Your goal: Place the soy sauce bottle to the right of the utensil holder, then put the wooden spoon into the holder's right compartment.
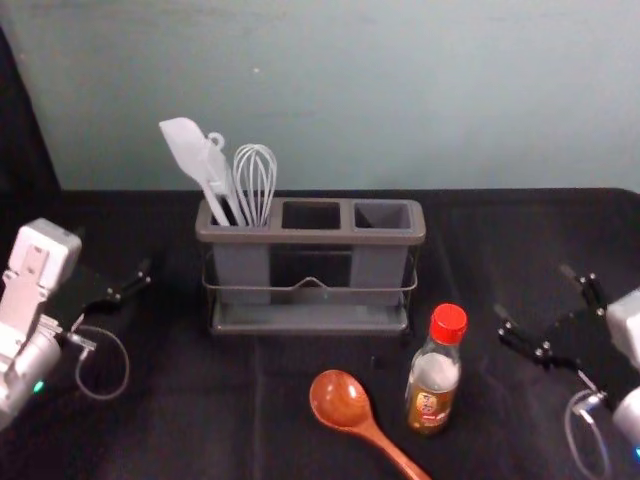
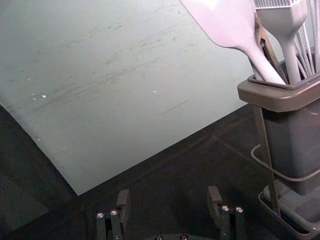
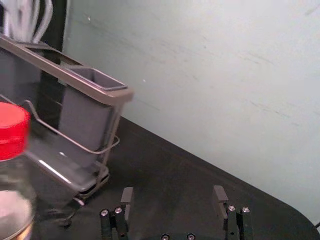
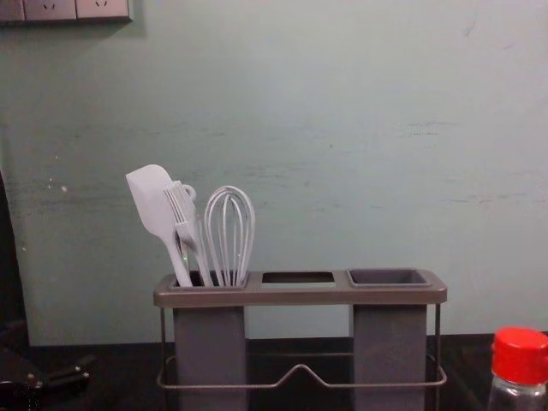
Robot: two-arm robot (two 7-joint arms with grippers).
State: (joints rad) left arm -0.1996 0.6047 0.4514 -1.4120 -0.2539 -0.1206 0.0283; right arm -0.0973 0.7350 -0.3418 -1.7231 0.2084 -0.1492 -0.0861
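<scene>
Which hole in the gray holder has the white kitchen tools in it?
The left compartment. A spatula, a brush and a whisk stick up from it; nothing sticks out of the middle opening or right compartment.

I find passage between the utensil holder (image 1: pixel 310 238) and the right gripper (image 1: pixel 535 300), behind the soy sauce bottle (image 1: pixel 433 385). Bottle and wooden spoon (image 1: pixel 340 400) obstruct low frontal approach. I note open room above the right compartment (image 1: pixel 383 214); spatula (image 1: pixel 185 145) and whisk (image 1: pixel 255 180) obstruct the left.

Kitchen-style setup, black table (image 1: pixel 510 235), utensil holder (image 1: pixel 330 237), soy sauce bottle (image 1: pixel 434 380), greenish wall (image 1: pixel 400 90), sockets (image 4: pixel 75 9)
</scene>
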